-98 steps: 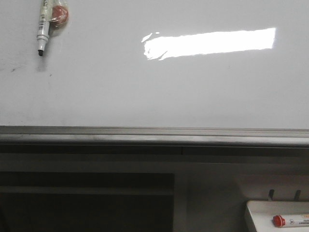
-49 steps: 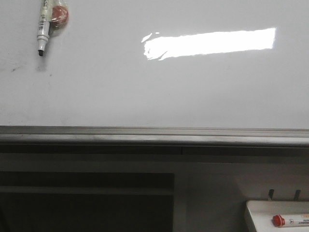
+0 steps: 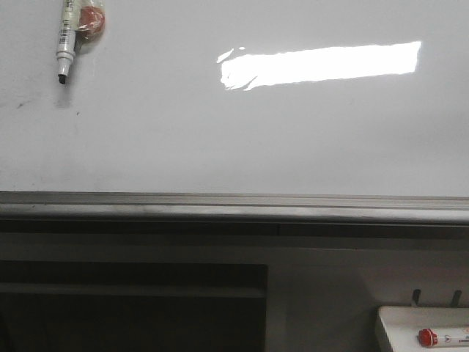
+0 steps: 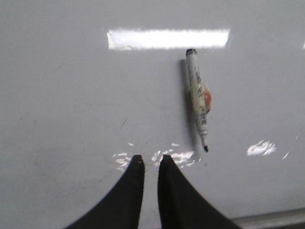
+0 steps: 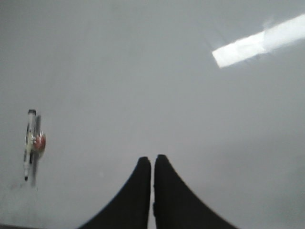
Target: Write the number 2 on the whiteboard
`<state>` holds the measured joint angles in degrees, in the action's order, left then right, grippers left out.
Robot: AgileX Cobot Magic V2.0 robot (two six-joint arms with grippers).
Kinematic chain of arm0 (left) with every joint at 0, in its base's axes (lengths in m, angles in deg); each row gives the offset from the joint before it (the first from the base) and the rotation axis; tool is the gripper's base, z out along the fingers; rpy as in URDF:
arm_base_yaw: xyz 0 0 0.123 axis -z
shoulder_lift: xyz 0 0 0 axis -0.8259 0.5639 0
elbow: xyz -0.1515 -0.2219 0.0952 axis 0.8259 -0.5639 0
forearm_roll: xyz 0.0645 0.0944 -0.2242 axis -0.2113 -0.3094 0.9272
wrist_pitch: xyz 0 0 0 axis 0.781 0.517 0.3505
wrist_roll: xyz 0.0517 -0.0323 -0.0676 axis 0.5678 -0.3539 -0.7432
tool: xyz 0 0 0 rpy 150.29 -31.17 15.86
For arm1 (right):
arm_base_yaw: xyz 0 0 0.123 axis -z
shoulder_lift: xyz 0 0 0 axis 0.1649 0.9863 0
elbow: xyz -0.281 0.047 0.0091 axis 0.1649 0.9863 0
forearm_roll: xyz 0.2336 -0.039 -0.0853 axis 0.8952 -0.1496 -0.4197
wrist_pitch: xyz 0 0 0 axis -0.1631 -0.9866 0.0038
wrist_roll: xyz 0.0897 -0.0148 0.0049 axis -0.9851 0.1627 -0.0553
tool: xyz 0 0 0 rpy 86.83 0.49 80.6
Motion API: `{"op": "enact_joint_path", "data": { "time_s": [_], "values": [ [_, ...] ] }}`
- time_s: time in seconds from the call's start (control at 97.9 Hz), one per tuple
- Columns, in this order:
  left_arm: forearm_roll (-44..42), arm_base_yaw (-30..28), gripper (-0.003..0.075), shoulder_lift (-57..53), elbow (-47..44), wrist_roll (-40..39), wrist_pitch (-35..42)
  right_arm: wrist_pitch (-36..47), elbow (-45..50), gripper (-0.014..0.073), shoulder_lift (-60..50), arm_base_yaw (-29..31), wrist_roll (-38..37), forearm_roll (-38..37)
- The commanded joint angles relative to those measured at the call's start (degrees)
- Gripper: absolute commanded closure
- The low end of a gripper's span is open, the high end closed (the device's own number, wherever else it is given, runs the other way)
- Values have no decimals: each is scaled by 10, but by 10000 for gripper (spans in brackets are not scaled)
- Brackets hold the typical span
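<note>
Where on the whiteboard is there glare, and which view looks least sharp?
Front view: a bright rectangular reflection on the whiteboard. Left wrist view: the same kind of strip, plus small glints above the fingers. Right wrist view: softest, its strip blurred.

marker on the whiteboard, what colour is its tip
Black. The marker has a white barrel and a dark tip, clearest in the left wrist view.

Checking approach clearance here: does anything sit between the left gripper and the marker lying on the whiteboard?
Nothing visible does. In the left wrist view only bare whiteboard separates the left gripper from the uncapped marker. The gripper's fingers are nearly together and hold nothing.
</note>
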<state>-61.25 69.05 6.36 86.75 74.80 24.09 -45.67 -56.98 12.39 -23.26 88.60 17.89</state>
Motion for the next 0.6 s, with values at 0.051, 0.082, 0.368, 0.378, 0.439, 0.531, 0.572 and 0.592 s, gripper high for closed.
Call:
{"op": "enact_joint_path", "data": {
  "time_s": [0.051, 0.082, 0.368, 0.378, 0.439, 0.531, 0.572, 0.592],
  "values": [
    [-12, 3, 360, 164, 115, 2, -39, -52, -95, 362, 92, 1, 26, -14],
    [14, 3, 314, 194, 132, 2, -41, -60, -106, 315, 110, 1, 26, -14],
    [163, 79, 349, 399, 241, 125, -5, -77, -127, 225, 156, 1, 26, -14],
    [163, 82, 351, 403, 243, 126, -3, -79, -127, 225, 156, 1, 26, -14],
    [163, 105, 354, 436, 247, 126, 23, -84, -127, 225, 156, 1, 26, -14],
    [163, 118, 354, 471, 247, 126, 58, -88, -127, 225, 156, 1, 26, -13],
    [163, 118, 354, 485, 247, 126, 71, -89, -127, 225, 156, 1, 26, -12],
    [163, 118, 354, 492, 247, 126, 77, -89, -127, 225, 156, 1, 26, -12]
  ]
}}
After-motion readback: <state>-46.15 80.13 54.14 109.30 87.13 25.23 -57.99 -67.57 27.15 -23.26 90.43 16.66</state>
